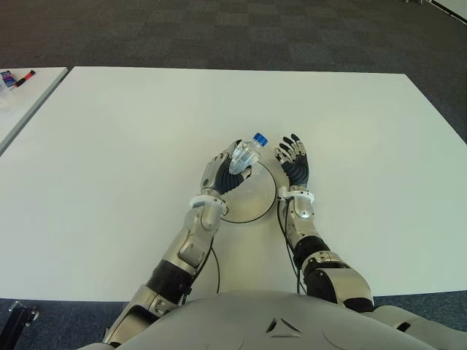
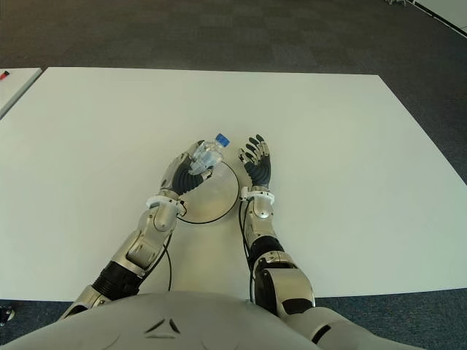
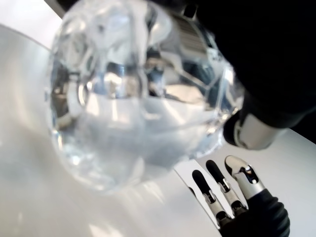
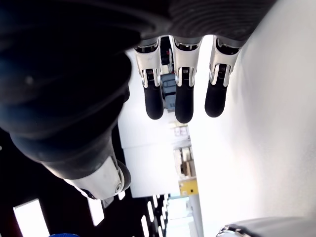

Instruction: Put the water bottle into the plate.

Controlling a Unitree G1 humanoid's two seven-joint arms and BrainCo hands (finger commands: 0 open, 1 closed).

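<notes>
A clear water bottle (image 1: pixel 245 155) with a blue cap (image 1: pixel 260 140) is held in my left hand (image 1: pixel 222 172), whose fingers are curled around its body. The bottle tilts with its cap pointing away from me, over the far part of a round white plate (image 1: pixel 252 204). In the left wrist view the bottle (image 3: pixel 138 94) fills most of the picture above the plate's surface (image 3: pixel 29 197). My right hand (image 1: pixel 295 162) shows just right of the plate, palm sideways, fingers spread and holding nothing.
The white table (image 1: pixel 109 146) spreads wide around the plate on all sides. A second table (image 1: pixel 22 95) at the far left carries a few small items (image 1: pixel 14 78). Dark carpet (image 1: pixel 219 29) lies beyond the table.
</notes>
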